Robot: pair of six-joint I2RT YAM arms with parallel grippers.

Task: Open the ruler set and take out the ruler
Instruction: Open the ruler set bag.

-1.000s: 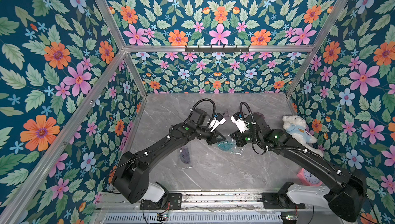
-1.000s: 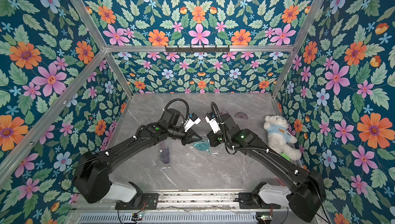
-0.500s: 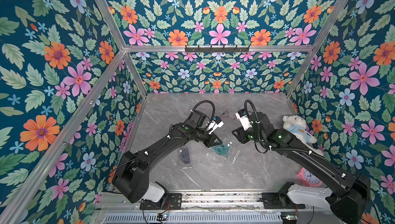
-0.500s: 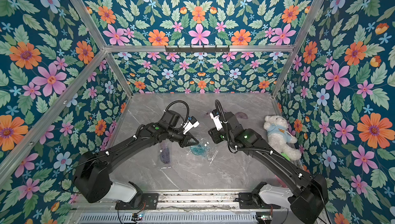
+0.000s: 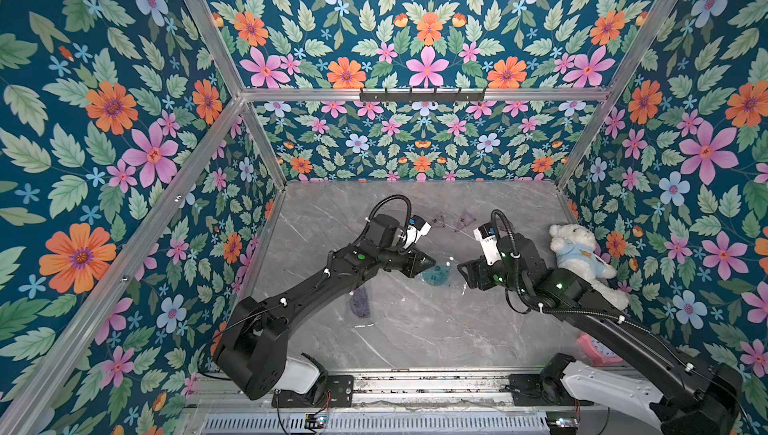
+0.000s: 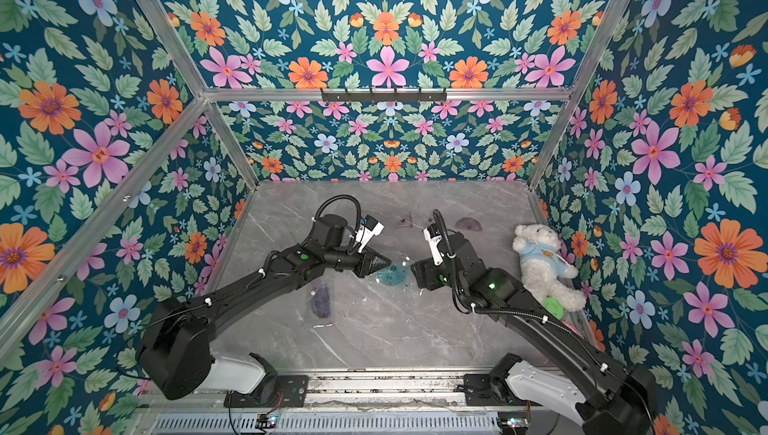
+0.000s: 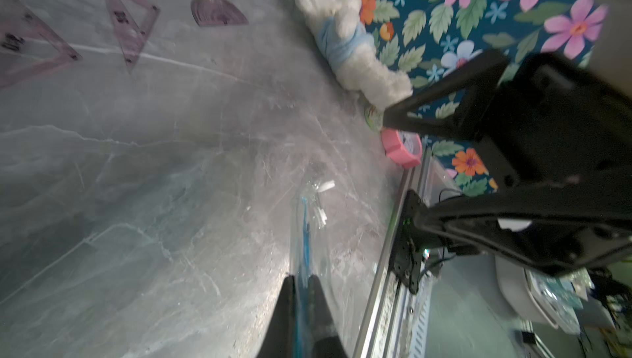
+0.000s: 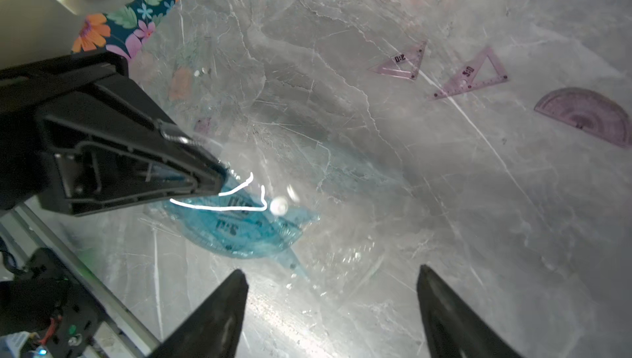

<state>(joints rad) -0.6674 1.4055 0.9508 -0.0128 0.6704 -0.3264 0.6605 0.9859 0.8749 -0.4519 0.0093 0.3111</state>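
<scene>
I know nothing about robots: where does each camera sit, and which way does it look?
Top views: overhead at the front, looking down on the table; left arm and right arm show.
Left wrist: on the left arm, looking past the shut left gripper along the ruler set; right arm beyond.
Right wrist: on the right arm, looking past the open right gripper at the ruler set and left gripper.
Shared: both wrist views show the purple set squares.

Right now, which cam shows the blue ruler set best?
Right wrist: the ruler set shows face-on, markings visible, with the left gripper pinching it. Left wrist sees the ruler set edge-on, a thin blue line. Both top views show only a small teal patch.
</scene>
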